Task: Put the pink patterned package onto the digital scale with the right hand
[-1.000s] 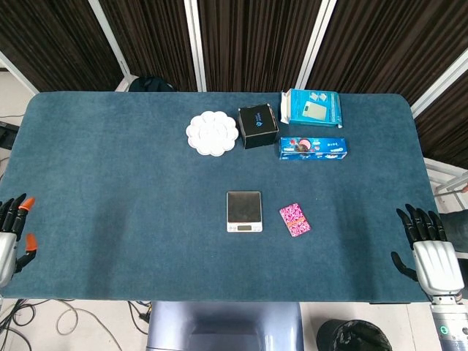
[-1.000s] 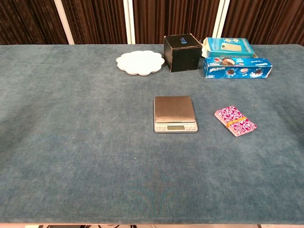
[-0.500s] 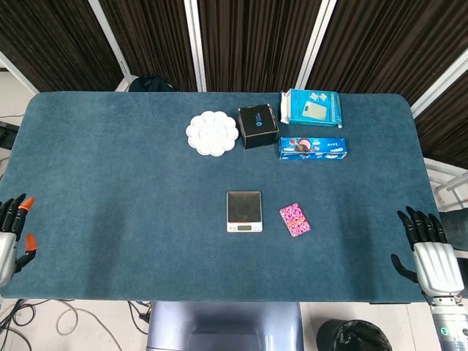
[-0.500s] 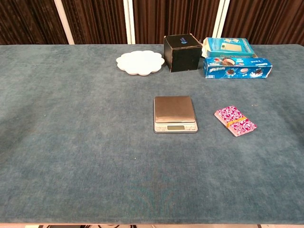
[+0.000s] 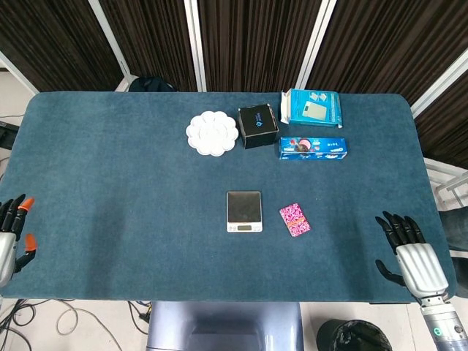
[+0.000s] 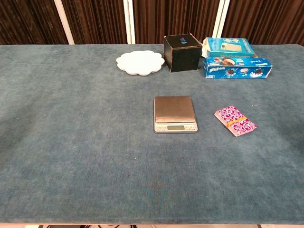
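The pink patterned package [image 5: 295, 219] [image 6: 235, 120] lies flat on the blue table, just right of the digital scale [image 5: 243, 211] [image 6: 175, 114], whose steel platform is bare. My right hand [image 5: 409, 252] hovers over the table's near right corner, fingers spread and holding nothing, well right of the package. At the near left edge my left hand [image 5: 10, 235] shows only in part, its fingers apart and empty. Neither hand appears in the chest view.
Along the far side stand a white flower-shaped palette [image 5: 212, 133], a black box [image 5: 257, 126], a light-blue box [image 5: 313, 107] and a blue cookie box [image 5: 313, 148]. The blue cloth table [image 5: 124, 197] stretches wide around the scale.
My right hand has shifted left, in over the table's near right corner. The left hand, package and scale have not moved.
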You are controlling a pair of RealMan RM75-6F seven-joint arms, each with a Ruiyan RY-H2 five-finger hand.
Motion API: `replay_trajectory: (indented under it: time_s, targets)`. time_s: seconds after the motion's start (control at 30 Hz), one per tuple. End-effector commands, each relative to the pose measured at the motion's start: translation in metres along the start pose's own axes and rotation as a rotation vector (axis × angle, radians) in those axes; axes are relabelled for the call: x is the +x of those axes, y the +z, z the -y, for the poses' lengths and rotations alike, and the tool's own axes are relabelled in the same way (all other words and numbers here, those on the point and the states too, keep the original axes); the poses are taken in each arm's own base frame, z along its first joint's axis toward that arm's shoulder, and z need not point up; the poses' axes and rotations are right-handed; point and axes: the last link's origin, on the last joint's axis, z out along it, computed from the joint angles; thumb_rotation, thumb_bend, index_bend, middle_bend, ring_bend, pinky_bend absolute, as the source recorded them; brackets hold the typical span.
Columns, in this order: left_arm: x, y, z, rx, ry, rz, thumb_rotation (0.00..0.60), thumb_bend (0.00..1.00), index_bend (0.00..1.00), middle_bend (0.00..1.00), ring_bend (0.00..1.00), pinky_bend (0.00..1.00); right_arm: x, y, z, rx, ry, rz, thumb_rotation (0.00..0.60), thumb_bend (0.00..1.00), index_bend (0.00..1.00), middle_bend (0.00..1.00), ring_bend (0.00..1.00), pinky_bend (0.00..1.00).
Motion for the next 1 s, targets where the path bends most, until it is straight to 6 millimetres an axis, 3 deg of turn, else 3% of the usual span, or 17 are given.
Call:
replay_trajectory:
  time_s: [0.03, 0.43, 0.77, 1.0]
  targets:
    - [0.0, -0.001, 0.0, 0.004, -0.001, 0.0, 0.6, 0.65, 0.04, 0.0, 0.0, 0.0, -0.001, 0.005, 0.004, 0.034, -0.003, 0.023, 0.6, 0.39, 0.0, 0.04, 0.02, 0.0]
    - [-0.001, 0.0, -0.001, 0.005, -0.003, 0.004, 0.6, 0.65, 0.03, 0.0, 0.0, 0.0, 0.013, 0.083, 0.062, 0.245, -0.18, 0.24, 0.6, 0.39, 0.0, 0.02, 0.0, 0.0]
    - [0.0, 0.0, 0.001, 0.018, -0.014, 0.009, 0.6, 0.65, 0.03, 0.0, 0.0, 0.0, -0.013, 0.137, 0.117, 0.327, -0.222, 0.265, 0.6, 0.39, 0.0, 0.02, 0.0, 0.0]
    - [0.0, 0.001, 0.002, 0.024, -0.017, 0.012, 0.6, 0.65, 0.03, 0.0, 0.0, 0.0, -0.035, 0.157, 0.126, 0.319, -0.266, 0.363, 0.6, 0.39, 0.0, 0.02, 0.0, 0.0]
